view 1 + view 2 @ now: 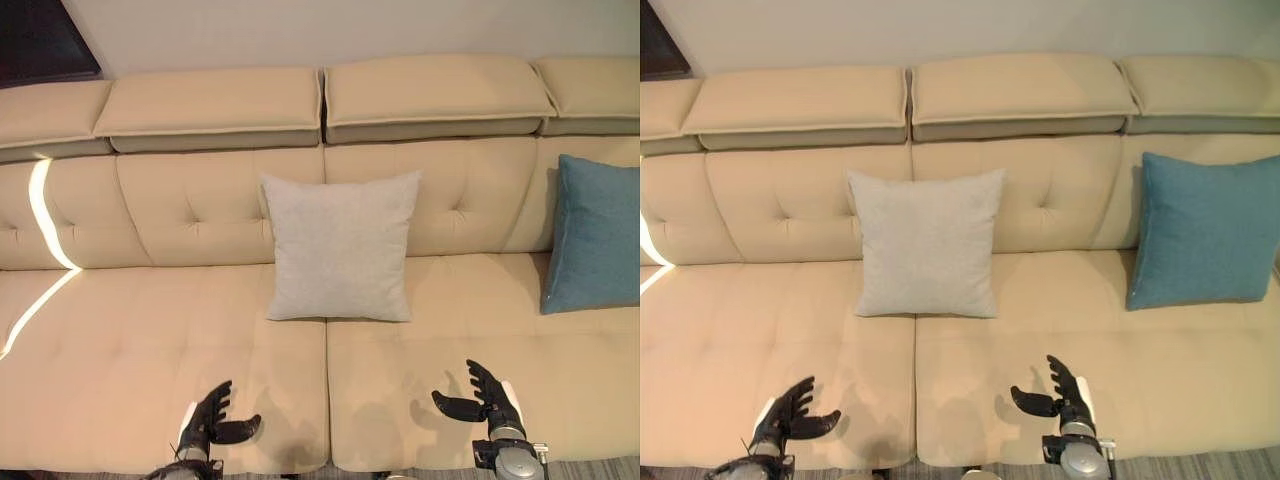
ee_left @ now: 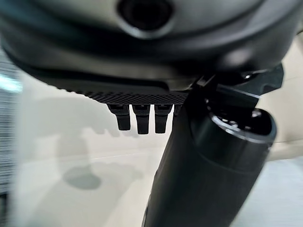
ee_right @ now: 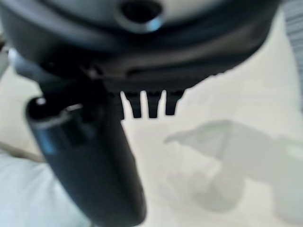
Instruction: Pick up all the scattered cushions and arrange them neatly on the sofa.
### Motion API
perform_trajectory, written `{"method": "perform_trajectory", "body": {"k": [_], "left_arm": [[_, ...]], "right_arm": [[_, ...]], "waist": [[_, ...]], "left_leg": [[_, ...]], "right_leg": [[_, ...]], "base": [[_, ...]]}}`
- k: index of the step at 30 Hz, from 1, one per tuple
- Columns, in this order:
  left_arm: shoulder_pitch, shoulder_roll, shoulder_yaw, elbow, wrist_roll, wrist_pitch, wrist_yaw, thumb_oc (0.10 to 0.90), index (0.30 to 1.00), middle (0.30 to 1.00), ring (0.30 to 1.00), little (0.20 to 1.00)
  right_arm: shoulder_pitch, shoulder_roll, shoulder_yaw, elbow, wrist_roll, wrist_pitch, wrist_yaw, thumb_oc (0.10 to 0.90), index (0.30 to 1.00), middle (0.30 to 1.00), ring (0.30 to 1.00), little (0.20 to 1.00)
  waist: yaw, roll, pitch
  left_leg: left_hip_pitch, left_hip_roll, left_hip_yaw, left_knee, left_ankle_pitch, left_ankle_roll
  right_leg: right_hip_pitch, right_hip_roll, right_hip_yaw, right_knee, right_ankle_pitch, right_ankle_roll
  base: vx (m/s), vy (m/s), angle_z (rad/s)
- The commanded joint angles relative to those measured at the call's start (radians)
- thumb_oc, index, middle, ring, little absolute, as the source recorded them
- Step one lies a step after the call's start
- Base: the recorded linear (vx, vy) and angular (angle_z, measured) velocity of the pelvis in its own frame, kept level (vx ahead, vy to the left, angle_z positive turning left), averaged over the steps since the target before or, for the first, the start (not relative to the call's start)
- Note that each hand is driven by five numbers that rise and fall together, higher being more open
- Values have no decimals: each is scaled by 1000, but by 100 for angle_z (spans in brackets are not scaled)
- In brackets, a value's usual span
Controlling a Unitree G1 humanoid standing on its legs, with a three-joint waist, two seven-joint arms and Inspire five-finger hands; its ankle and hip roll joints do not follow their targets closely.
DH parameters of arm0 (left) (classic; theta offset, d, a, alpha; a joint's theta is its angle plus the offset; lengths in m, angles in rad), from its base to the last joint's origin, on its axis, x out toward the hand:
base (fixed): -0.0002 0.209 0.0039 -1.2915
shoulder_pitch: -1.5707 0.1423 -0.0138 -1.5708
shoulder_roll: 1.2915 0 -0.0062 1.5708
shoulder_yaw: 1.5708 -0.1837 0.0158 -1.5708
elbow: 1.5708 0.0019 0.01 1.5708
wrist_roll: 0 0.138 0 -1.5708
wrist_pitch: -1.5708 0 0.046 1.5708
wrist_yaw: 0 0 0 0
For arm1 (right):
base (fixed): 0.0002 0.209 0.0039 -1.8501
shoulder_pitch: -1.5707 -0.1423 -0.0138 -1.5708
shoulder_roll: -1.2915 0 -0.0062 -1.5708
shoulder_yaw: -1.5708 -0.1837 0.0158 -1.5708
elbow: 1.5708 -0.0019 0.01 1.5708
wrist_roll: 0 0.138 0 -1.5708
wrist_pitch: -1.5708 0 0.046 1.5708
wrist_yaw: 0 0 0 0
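Observation:
A light grey cushion [image 1: 341, 247] stands upright against the backrest in the middle of the beige sofa [image 1: 160, 340]. A teal cushion [image 1: 598, 236] leans on the backrest at the right end. Over the seat's front edge, left of the centre seam, hovers my left hand [image 1: 211, 419], open and holding nothing. My right hand [image 1: 489, 398] hangs open over the right seat's front edge, fingers spread and empty. Both hands are well in front of the grey cushion. In the wrist views, the left hand [image 2: 142, 118] and right hand [image 3: 147, 105] show straight fingertips over bare seat.
A dark object [image 1: 40, 40] sits behind the sofa at the far left. A bright strip of light [image 1: 45, 230] crosses the left seat and backrest. A strip of floor [image 1: 590, 470] shows along the sofa's front edge.

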State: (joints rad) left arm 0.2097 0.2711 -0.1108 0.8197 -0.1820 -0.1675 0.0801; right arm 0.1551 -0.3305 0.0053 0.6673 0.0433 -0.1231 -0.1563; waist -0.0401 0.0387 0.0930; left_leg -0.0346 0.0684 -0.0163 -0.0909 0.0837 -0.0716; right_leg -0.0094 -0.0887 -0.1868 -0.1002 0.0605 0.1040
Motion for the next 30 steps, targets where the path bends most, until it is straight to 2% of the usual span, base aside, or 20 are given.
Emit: {"method": "perform_trajectory", "body": {"k": [1, 2, 7, 8, 9, 10, 12, 13, 14, 15, 16, 18, 19, 20, 21, 24, 27, 28, 30], "left_arm": [[-52, 51, 36, 23, 40, -38, 29, 800, 900, 900, 900, 900], [-66, 44, 39, 89, 40, -37, 43, 800, 900, 900, 900, 900], [-92, 36, 30, 143, 40, -37, 55, 800, 900, 900, 900, 900], [-125, 31, 20, 157, 35, -39, 67, 800, 900, 900, 900, 900], [-140, 32, 14, 155, 30, -40, 73, 800, 900, 900, 900, 900], [-144, 32, 15, 145, 26, -40, 71, 800, 900, 900, 900, 900], [-140, 27, 13, 150, 33, -43, 68, 800, 900, 900, 900, 900], [-140, 27, 13, 150, 33, -43, 68, 800, 900, 900, 900, 900], [-134, 15, 10, 160, 43, -40, 63, 800, 900, 900, 900, 900], [-134, 12, 11, 164, 45, -39, 62, 800, 900, 900, 900, 900], [-134, 12, 11, 164, 45, -39, 62, 800, 900, 900, 900, 900], [-142, -3, 2, 179, 47, -35, 58, 800, 900, 900, 900, 900], [-151, -10, -12, 182, 62, -33, 60, 800, 900, 900, 900, 900], [-151, -10, -12, 183, 62, -33, 60, 800, 900, 900, 900, 900], [-164, -16, -20, 178, 60, -33, 65, 800, 900, 900, 900, 900], [-187, -9, -18, 173, 54, -38, 80, 800, 900, 900, 900, 900], [-196, 3, -15, 178, 59, -42, 87, 800, 900, 900, 900, 900], [-204, 14, -8, 190, 64, -39, 96, 800, 900, 900, 900, 900], [-215, 30, -5, 195, 66, -38, 101, 800, 900, 900, 900, 900]], "right_arm": [[-27, -41, -31, -67, 6, -73, -15, 800, 900, 900, 900, 900], [-30, -35, -21, -45, 20, -77, -16, 800, 900, 900, 900, 900], [-44, -39, -9, -13, 43, -86, -22, 800, 900, 900, 900, 900], [-68, -52, -3, 7, 55, -88, -37, 800, 900, 900, 900, 900], [-78, -61, 1, 9, 60, -84, -44, 800, 900, 900, 900, 900], [-82, -63, 2, 10, 60, -78, -44, 800, 900, 900, 900, 900], [-83, -67, 11, 21, 53, -76, -44, 800, 900, 900, 900, 900], [-83, -67, 11, 21, 53, -76, -44, 800, 900, 900, 900, 900], [-81, -70, 12, 37, 45, -75, -43, 800, 900, 900, 900, 900], [-81, -67, 11, 46, 46, -73, -41, 800, 900, 900, 900, 900], [-81, -67, 11, 46, 46, -73, -41, 800, 900, 900, 900, 900], [-81, -55, 11, 81, 51, -65, -38, 800, 900, 900, 900, 900], [-84, -43, 14, 113, 46, -60, -40, 800, 900, 900, 900, 900], [-84, -43, 14, 114, 46, -60, -40, 800, 900, 900, 900, 900], [-102, -39, 21, 135, 36, -55, -46, 800, 900, 900, 900, 900], [-132, -25, 46, 156, 21, -47, -53, 800, 900, 900, 900, 900], [-144, -18, 69, 169, 3, -40, -52, 800, 900, 900, 900, 900], [-161, -7, 85, 180, -5, -32, -52, 800, 900, 900, 900, 900], [-169, -1, 91, 168, 0, -28, -47, 800, 900, 900, 900, 900]], "waist": [[18, -24, -36], [19, -21, -29], [22, -19, -10], [29, -28, 22], [29, -45, 42], [23, -58, 42], [18, -78, 30], [18, -78, 29], [9, -88, 26], [1, -90, 21], [1, -90, 20], [-26, -82, 8], [-49, -75, -2], [-50, -74, -1], [-52, -69, 9], [-49, -89, 27], [-37, -104, 35], [-32, -112, 52], [-30, -111, 73]], "left_leg": [[-2, -21, 20, 4, -36, -33], [-3, -16, 12, 4, -26, -37], [-23, -7, -6, 4, -1, -45], [-83, -3, -6, 45, 29, -55], [-126, -10, 21, 109, 17, -51], [-140, -10, 50, 154, -20, -33], [-132, -29, 66, 245, -108, -14], [-133, -30, 66, 245, -108, -14], [-95, -39, 72, 316, -173, -7], [-85, -37, 79, 331, -183, -3], [-85, -37, 79, 331, -183, -3], [18, 3, 144, 332, -221, -10], [83, 1, 180, 252, -242, -5], [86, 0, 180, 248, -240, -5], [96, -17, 177, 192, -254, 1], [68, -59, 142, 147, -239, 16], [43, -75, 127, 131, -229, 28], [21, -75, 115, 129, -214, 36], [-8, -71, 99, 130, -193, 49]], "right_leg": [[30, 32, -10, 37, -97, 15], [33, 39, -11, 37, -102, 9], [34, 51, -17, 24, -106, -3], [29, 49, -31, 13, -109, -7], [20, 36, -39, 13, -98, -9], [4, 23, -48, 14, -86, -10], [-19, 5, -53, 13, -68, -9], [-19, 5, -54, 13, -68, -9], [-24, -2, -58, 13, -58, -9], [-31, -6, -63, 13, -53, -9], [-31, -6, -63, 13, -53, -9], [-44, -11, -94, 13, -35, -2], [-66, -22, -124, 14, -9, 14], [-64, -22, -125, 13, -9, 15], [-96, -31, -127, 18, 25, 32], [-157, -50, -108, 14, 82, 63], [-190, -57, -95, 13, 97, 77], [-212, -61, -61, 29, 101, 90], [-234, -40, 61, 117, 58, 98]], "base": [[-84, -75, 4], [-103, -65, 2], [-126, -64, 23], [-342, -98, 30], [-431, -120, 55], [-296, -71, 68], [-141, -32, 52], [-101, 1, 9], [-93, 23, -1], [-93, 23, 9], [-76, 55, 29], [-112, 122, 51], [-101, 136, 56], [-183, 230, 66], [-185, 191, 56], [-261, 193, 18], [-230, 98, 1], [-276, 35, -1], [-329, 57, -3]]}}
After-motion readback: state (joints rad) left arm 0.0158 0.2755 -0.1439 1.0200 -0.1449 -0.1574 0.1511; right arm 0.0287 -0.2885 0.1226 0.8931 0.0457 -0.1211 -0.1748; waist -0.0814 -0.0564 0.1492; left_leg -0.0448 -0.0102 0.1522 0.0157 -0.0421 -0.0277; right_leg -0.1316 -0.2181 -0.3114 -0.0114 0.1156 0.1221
